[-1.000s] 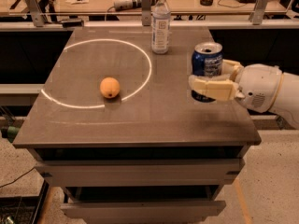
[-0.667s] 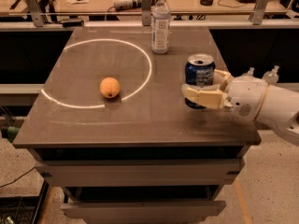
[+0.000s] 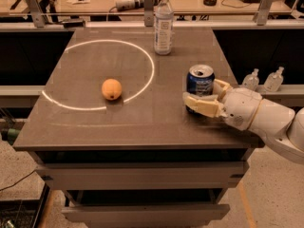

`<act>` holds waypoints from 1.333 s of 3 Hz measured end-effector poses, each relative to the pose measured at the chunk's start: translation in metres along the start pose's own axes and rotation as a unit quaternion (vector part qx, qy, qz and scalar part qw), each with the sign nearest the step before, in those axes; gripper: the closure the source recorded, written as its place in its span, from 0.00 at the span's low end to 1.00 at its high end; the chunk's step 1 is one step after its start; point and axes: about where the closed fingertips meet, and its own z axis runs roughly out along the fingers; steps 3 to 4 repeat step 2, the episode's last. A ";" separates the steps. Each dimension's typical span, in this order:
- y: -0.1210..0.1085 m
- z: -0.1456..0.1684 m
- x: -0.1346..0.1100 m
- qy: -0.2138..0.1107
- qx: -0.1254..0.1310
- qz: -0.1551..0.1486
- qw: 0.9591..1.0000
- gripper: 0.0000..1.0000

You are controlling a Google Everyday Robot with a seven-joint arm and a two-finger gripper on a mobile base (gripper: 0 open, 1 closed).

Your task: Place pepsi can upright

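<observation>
1. The pepsi can [image 3: 200, 79] stands upright near the right edge of the desk [image 3: 142, 127], its silver top with the opening facing up.
2. The tool [image 3: 202, 94] is clasped around the pepsi can from the right. One pale finger crosses the can's lower front and the other lies behind it. The can's base is hidden by the near finger, so I cannot tell whether it rests on the desk.
3. The white arm [image 3: 266, 120] reaches in from the right edge.
4. A white ring [image 3: 150, 63] is marked on the desk to the left of the can, which stands outside it.
5. An orange fruit [image 3: 111, 89] lies inside the ring.
6. A clear water bottle [image 3: 164, 23] stands upright at the far edge, just outside the ring.
</observation>
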 end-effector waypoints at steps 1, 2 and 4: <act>-0.004 0.000 0.004 -0.011 0.003 -0.012 1.000 1.00; -0.003 0.002 0.003 -0.011 0.001 -0.012 1.000 0.82; -0.003 0.002 0.003 -0.011 0.001 -0.012 1.000 0.82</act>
